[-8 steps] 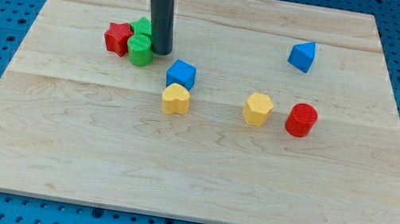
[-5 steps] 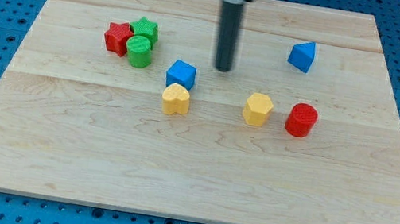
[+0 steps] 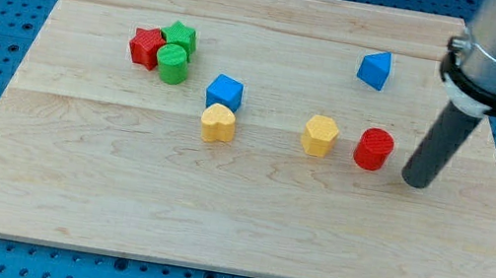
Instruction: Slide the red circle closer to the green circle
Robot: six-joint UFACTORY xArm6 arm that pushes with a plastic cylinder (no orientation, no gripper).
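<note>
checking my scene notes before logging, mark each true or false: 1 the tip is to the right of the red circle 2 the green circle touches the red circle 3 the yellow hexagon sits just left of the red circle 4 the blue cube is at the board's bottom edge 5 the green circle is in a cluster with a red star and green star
1. True: my tip stands just to the view's right of the red circle, apart from it.
2. False: the green circle is far off at the view's upper left.
3. True: the yellow hexagon lies beside it.
4. False: the blue cube sits mid-board, above the yellow heart.
5. True: red star and green star adjoin it.
</note>
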